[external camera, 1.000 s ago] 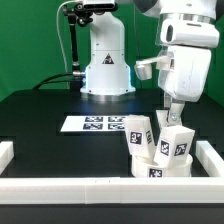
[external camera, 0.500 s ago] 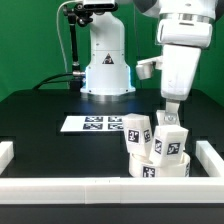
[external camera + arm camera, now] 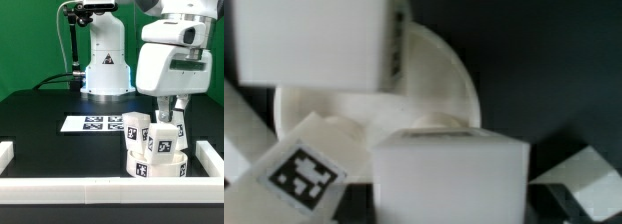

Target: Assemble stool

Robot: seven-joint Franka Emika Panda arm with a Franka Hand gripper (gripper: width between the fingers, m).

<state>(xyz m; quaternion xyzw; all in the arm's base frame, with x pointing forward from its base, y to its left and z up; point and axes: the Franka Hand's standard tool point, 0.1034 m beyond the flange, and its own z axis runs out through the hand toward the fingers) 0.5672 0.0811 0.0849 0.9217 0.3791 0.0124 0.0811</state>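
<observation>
The stool's round white seat (image 3: 166, 168) lies flat near the front rail at the exterior view's right, and three white block legs stand up from it. One leg (image 3: 136, 128) stands at the exterior view's left, and a tagged leg (image 3: 162, 143) stands in front. My gripper (image 3: 172, 112) reaches down from above and is shut on the top of the third leg (image 3: 179, 129). In the wrist view that leg (image 3: 446, 170) fills the gap between my dark fingers (image 3: 359, 205), with the seat (image 3: 446, 85) beneath it. The tagged leg (image 3: 304, 172) and the other leg (image 3: 313, 45) show beside it.
The marker board (image 3: 92, 123) lies flat on the black table behind the stool. Low white border rails run along the front (image 3: 70, 186) and the exterior view's right side (image 3: 211, 156). The arm's white base (image 3: 107, 65) stands at the back.
My hand has turned about its upright axis while staying shut on the leg. The tagged leg and the seat's tag have shifted toward the exterior view's left.
</observation>
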